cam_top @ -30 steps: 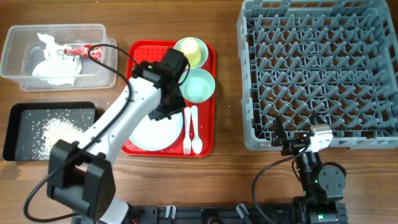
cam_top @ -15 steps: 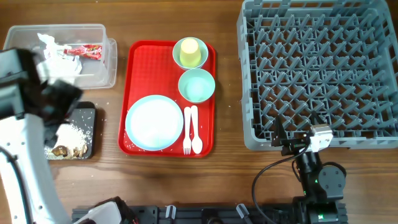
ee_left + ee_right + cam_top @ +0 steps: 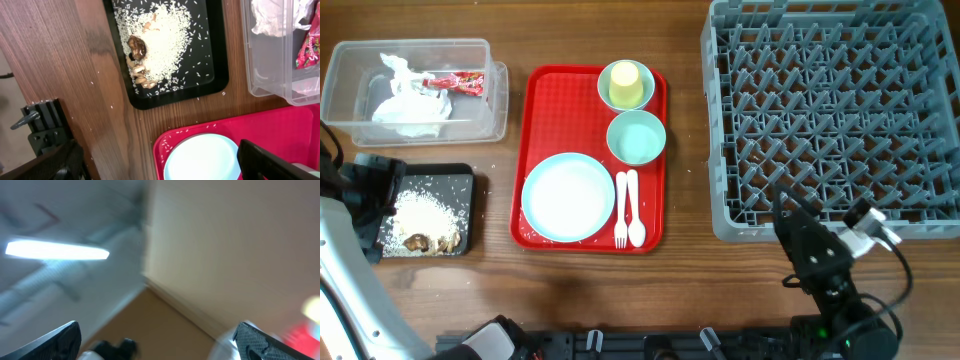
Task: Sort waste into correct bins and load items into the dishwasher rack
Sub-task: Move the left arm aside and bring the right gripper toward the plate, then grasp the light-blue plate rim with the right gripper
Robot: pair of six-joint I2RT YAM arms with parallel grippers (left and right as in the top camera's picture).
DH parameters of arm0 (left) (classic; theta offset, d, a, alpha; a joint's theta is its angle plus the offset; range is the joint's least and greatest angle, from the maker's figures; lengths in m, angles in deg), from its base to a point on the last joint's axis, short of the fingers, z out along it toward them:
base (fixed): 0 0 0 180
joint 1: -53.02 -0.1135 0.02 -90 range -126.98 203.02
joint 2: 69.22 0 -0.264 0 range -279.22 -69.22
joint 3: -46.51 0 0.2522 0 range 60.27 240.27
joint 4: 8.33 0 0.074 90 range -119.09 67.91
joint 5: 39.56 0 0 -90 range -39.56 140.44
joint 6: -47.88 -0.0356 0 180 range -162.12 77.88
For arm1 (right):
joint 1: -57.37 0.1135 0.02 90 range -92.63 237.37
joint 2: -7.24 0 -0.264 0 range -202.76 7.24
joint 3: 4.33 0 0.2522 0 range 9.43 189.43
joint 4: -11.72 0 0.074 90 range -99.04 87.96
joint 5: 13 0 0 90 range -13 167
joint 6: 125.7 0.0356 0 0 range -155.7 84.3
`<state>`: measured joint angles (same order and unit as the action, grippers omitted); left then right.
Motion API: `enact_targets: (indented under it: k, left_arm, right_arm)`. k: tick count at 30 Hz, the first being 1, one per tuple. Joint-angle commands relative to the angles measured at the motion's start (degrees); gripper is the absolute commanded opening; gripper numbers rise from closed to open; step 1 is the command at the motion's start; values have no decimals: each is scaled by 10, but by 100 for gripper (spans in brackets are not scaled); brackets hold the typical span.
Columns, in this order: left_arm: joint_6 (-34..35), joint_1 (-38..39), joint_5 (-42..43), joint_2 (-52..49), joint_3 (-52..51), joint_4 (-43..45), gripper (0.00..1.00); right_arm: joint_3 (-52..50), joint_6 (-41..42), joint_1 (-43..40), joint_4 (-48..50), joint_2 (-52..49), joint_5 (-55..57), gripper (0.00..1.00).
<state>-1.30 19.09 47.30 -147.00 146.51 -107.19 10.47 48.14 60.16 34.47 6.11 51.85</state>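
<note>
The grey dishwasher rack (image 3: 830, 110) fills the right side. A clear tub (image 3: 415, 85) at top left holds the white napkin (image 3: 408, 105) and red-and-white wrapper (image 3: 450, 82). Below it a black tray (image 3: 462, 200) holds rice and brown lumps (image 3: 137, 65). On the red tray (image 3: 545, 110) lie the light-blue plate (image 3: 568, 197), a pale bowl (image 3: 636, 137), a yellow-green cup (image 3: 626, 84), a fork (image 3: 620, 210) and a spoon (image 3: 635, 212). My left gripper (image 3: 160, 172) hangs open and empty, high beside the black tray. My right gripper (image 3: 798, 228) is open, tilted upward, below the rack's front edge.
Stray rice grains lie on the wood and on the red tray's rim (image 3: 170, 137) beside the plate (image 3: 202, 157). My left arm (image 3: 350, 240) crosses the table's left edge. The right wrist view is blurred and shows a ceiling light, a wall and, at its right edge, part of the red tray and the cup.
My left arm swung from over the red tray to the left edge and its gripper opened. Brown lumps now lie in the black tray. My right arm rose and tipped upward.
</note>
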Motion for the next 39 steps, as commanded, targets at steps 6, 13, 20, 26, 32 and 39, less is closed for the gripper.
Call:
enact_targets:
  k: [6, 13, 20, 26, 32, 39]
  left_arm:
    - [-3, -4, -4, 0, 5, 0, 100]
    - [-3, -4, -4, 0, 5, 0, 100]
    - [-3, -4, -4, 0, 5, 0, 100]
    - [-3, -4, -4, 0, 5, 0, 100]
    - [-3, -4, -4, 0, 5, 0, 100]
    - [-3, -4, -4, 0, 5, 0, 100]
  right_arm:
    - [194, -139, -2, -34, -112, 23, 100]
    - [572, -393, 7, -291, -429, -257, 100]
    - [831, -617, 152, -637, -637, -188, 100]
    - [951, -717, 390, -938, -866, 173, 100]
    - [988, -718, 463, -1023, -1060, 242, 100]
    - [982, -714, 466, -911, -1151, 150, 82]
